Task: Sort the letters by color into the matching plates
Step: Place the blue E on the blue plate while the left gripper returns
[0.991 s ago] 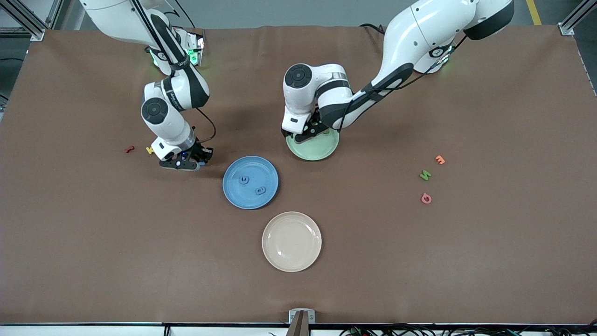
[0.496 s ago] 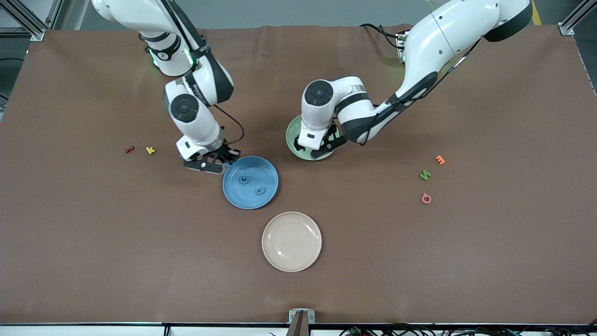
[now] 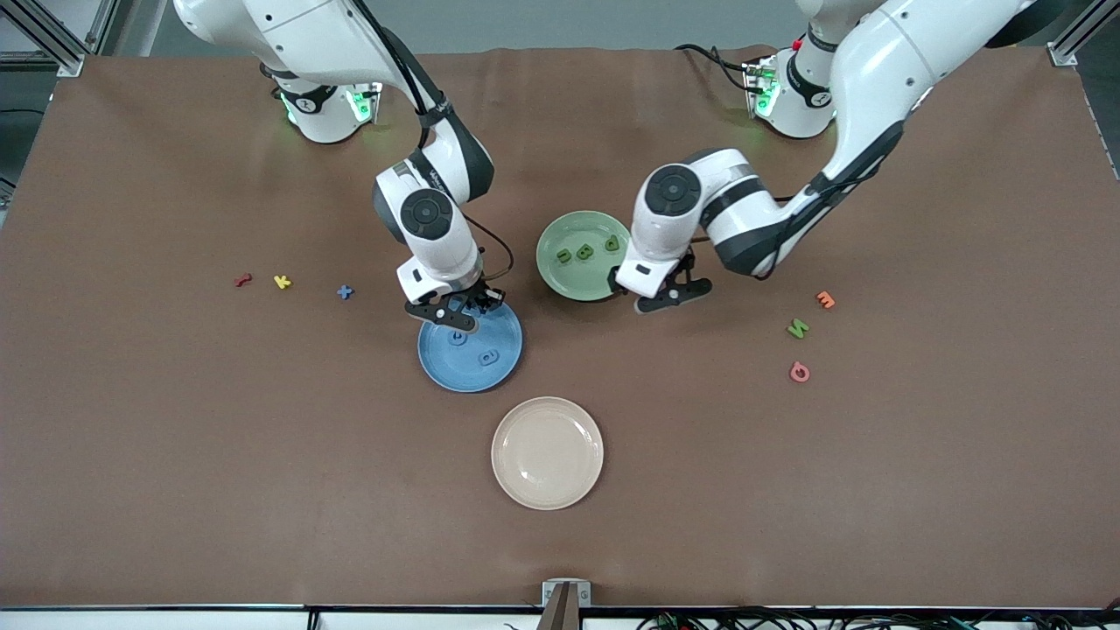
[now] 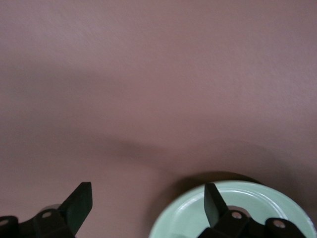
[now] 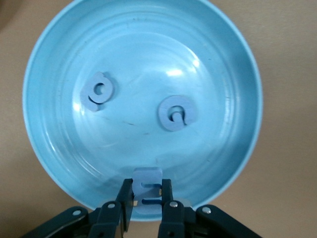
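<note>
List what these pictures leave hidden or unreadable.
- Which character the blue letter in the right gripper is: its fingers cover the sides in the right wrist view.
- Part of the blue plate in the front view, under that gripper.
- Green plate in the left wrist view: cut off by the edge, its letters unseen.

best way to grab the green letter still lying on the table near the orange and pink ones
Come straight down on the green letter from above: it lies flat on the table, so only its outer edges offer grip. Pinch across its narrower width, fingers on two facing edges. The orange letter and pink letter lie apart from it, so open fingers should probably clear them. The open left hand, beside the green plate, looks closest.
</note>
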`<action>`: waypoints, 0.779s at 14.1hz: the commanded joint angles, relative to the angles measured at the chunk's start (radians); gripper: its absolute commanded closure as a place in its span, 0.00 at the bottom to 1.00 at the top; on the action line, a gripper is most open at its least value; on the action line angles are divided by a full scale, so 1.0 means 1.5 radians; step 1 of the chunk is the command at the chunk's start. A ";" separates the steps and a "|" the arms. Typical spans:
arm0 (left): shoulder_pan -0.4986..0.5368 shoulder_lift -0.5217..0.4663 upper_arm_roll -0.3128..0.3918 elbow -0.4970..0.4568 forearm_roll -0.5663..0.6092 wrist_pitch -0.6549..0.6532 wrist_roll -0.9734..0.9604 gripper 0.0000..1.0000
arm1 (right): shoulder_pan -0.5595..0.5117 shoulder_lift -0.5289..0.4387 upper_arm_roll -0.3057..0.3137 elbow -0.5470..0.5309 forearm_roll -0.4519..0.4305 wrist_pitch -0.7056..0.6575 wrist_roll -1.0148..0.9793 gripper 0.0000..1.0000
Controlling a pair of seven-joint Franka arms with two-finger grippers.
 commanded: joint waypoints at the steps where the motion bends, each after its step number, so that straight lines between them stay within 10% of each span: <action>1: 0.086 -0.029 -0.040 -0.043 0.000 0.000 0.076 0.01 | 0.001 0.036 -0.005 0.055 -0.003 -0.009 0.013 1.00; 4: 0.185 -0.029 -0.080 -0.072 0.038 0.001 0.139 0.01 | -0.001 0.067 -0.006 0.087 -0.003 -0.008 0.013 0.98; 5: 0.220 -0.027 -0.095 -0.084 0.059 0.002 0.154 0.01 | -0.002 0.069 -0.006 0.091 -0.003 -0.009 0.010 0.80; 6: 0.257 -0.024 -0.108 -0.097 0.074 0.006 0.176 0.01 | -0.004 0.069 -0.005 0.091 -0.003 -0.010 0.012 0.16; 7: 0.287 -0.023 -0.117 -0.106 0.085 0.007 0.201 0.01 | 0.003 0.069 -0.006 0.091 -0.004 -0.017 0.012 0.00; 11: 0.350 -0.021 -0.122 -0.122 0.099 0.023 0.287 0.01 | -0.001 0.067 -0.007 0.114 -0.009 -0.067 0.010 0.00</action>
